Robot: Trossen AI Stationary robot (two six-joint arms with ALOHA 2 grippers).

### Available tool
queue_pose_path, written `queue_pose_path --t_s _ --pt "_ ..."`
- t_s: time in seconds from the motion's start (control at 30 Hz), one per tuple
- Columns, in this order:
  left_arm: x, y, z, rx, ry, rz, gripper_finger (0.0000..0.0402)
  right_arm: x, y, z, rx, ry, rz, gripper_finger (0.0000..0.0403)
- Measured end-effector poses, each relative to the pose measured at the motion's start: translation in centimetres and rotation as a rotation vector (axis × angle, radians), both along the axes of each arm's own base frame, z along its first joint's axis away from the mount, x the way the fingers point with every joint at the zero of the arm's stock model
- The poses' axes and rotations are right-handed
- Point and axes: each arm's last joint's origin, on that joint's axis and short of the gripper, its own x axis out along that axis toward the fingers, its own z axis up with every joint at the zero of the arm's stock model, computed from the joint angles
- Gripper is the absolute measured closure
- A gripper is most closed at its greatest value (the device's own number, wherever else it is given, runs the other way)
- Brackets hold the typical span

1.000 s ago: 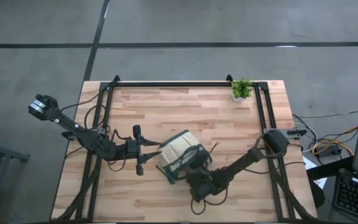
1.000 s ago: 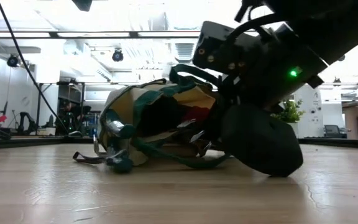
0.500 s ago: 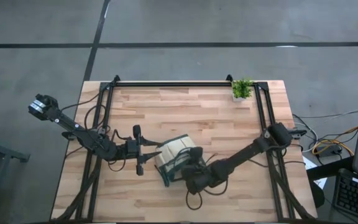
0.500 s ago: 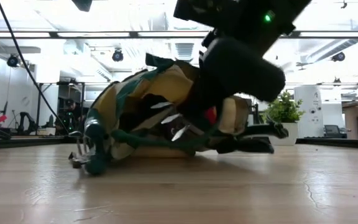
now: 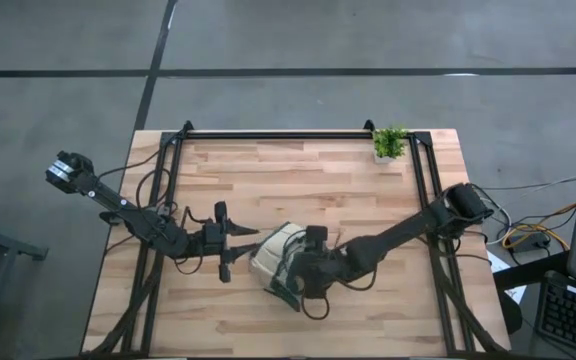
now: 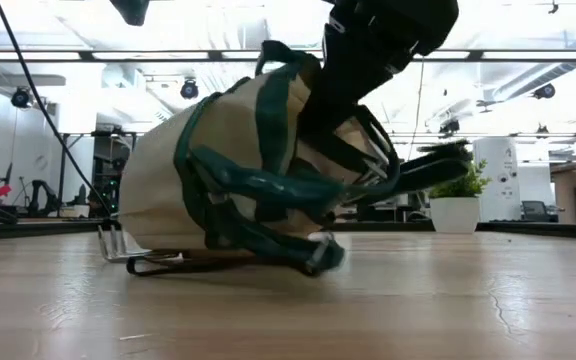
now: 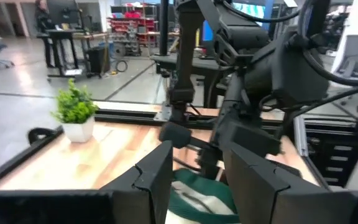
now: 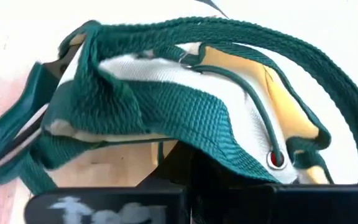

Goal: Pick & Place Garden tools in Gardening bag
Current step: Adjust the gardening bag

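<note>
The tan canvas bag with green straps (image 5: 276, 256) blocks the table's middle, squeezed between both arms; the far wooden table (image 5: 298, 170) lies open.

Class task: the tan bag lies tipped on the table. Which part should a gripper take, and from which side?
Probably the green handle strap, from above: the bag lies tilted, its canvas walls are wide and soft, but the straps loop clear of the body.

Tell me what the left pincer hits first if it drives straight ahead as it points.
Most likely the right arm: the left pincer points level over the gardening bag from just beside it, with the right arm beyond.
</note>
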Motion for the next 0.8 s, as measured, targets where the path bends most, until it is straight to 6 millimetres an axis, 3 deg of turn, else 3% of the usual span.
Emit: queue_pose_path --t_s 0.3,0.8 --pt "1.7 0.3 -0.9 -0.116 0.100 -0.135 0.0254 0.2 -0.4 -0.3 0.045 0.041 0.032 0.0395" --pt "3.6 1.3 -1.9 -0.025 0.157 -0.131 0.0254 0.3 -1.4 4.7 0.103 0.131 0.075 0.0395"
